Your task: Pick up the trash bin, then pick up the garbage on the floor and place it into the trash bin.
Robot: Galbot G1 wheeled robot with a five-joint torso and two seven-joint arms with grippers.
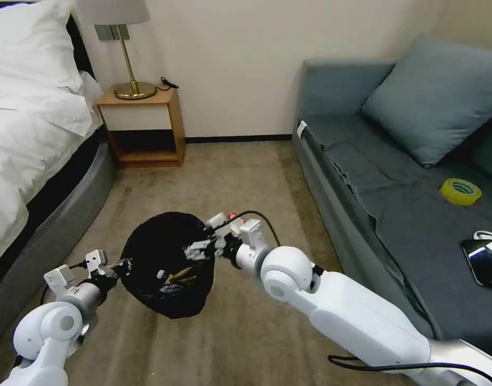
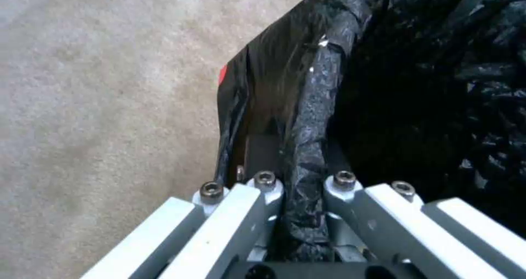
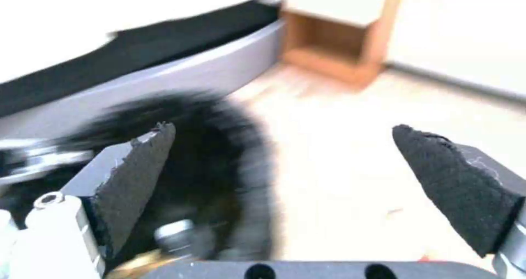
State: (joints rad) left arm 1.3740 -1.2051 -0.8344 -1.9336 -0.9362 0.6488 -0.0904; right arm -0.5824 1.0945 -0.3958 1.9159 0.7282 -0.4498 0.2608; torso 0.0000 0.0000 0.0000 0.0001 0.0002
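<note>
Trash bin with garbage inside

Floor: beige carpet. Far wall: plain cream, dark skirting. Left: bed with white bedding. Far left: wooden nightstand carrying a brass lamp. Right: grey-blue sofa with cushion.

The trash bin is smeared by blur between and behind the right gripper's fingers; contents beside the near fingertip cannot be identified. The bin rim hides the left gripper's fingertips. The phone is cut off by the frame edge.
</note>
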